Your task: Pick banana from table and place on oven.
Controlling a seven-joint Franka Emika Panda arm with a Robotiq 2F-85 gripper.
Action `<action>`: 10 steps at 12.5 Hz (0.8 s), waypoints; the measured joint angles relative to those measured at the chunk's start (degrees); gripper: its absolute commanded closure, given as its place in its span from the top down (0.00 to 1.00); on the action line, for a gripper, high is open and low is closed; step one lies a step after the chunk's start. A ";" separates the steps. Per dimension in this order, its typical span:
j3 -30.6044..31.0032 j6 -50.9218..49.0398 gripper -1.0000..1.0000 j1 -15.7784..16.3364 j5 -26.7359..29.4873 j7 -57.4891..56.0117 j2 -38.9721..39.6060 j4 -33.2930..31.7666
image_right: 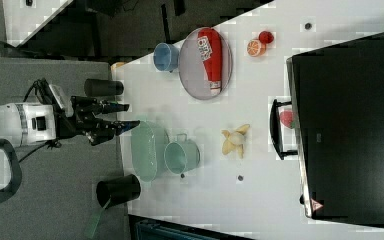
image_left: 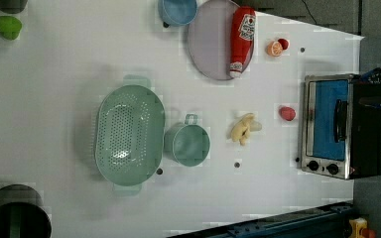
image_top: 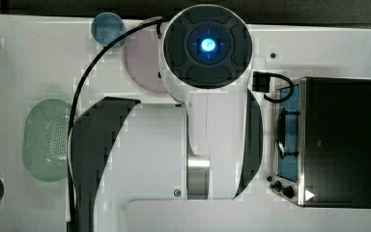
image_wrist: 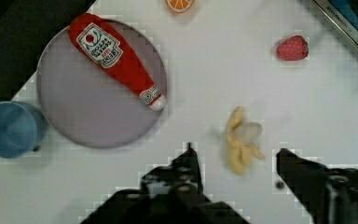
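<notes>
Black gripper fingers fill the near edge of the wrist view, standing apart with nothing between them, and the banana lies on the white table just beyond the gap. So the task looks to be at its very start: the banana is not yet touched, and the reach down, the grasp, the lift and the carry to the oven are all left to do. In the left view the banana sits half peeled near the middle of the table, with a small teal cup to the left view's left of it and a red strawberry between it and the oven door. The gripper is held high above the banana, while the oven's black top lies bare and ready to take it. Other things stand further off: a green colander, a grey plate bearing a ketchup bottle, a blue cup, and an orange slice. Nothing lies on the banana itself, but the strawberry and teal cup are near enough that the fingers should probably come down squarely over the fruit.
</notes>
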 measured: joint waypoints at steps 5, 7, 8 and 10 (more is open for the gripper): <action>-2.64 -6.12 1.00 -0.64 1.59 1.77 -27.56 -22.49; -2.68 -3.29 1.00 -1.16 0.33 2.38 -29.13 -21.82; -2.62 -0.73 1.00 -1.64 0.55 2.54 -28.43 -21.71; -2.74 4.50 1.00 -1.60 -0.49 2.56 -24.93 -22.27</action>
